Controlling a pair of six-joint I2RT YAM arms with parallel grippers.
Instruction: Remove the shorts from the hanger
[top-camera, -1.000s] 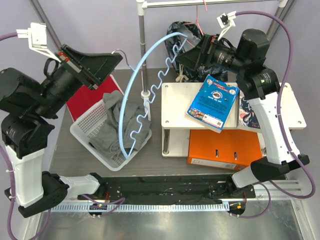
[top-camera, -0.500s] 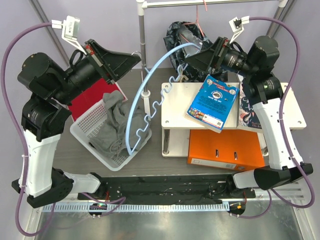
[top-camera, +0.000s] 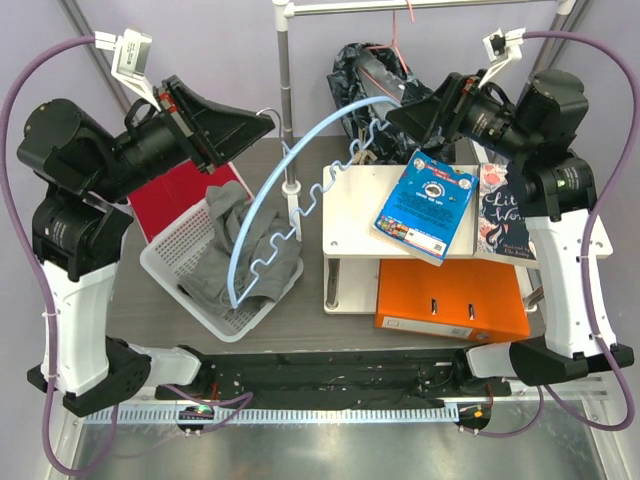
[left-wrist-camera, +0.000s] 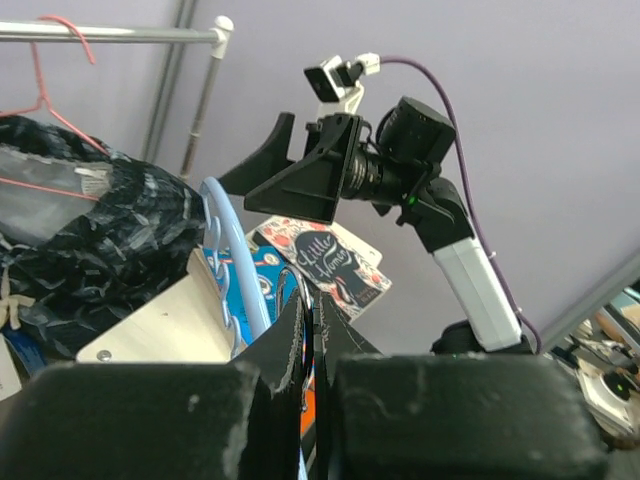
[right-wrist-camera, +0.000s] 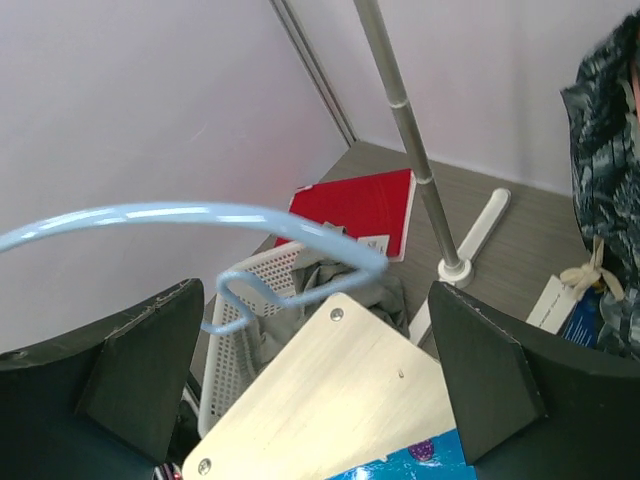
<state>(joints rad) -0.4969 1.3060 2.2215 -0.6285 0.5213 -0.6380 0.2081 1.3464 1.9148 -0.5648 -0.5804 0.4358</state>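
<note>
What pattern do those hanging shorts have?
Shorts: black with grey-white marbling, clearest in the left wrist view.

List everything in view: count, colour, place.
shorts: 1, black-grey camo, on pink hanger
pink hanger: 1, pink, hooked on rail
rail: 1, silver, back
light-blue hanger: 1, light blue, above basket
grey garment: 1, grey, in basket
basket: 1, white, left
folder: 1, red, behind basket
shelf: 1, pale wood, right
blue book: 1, on shelf
patterned book: 1, dark, on shelf
binder: 1, orange, under shelf
left gripper: fingers shut on light-blue hanger's hook
right gripper: fingers open, empty
</note>
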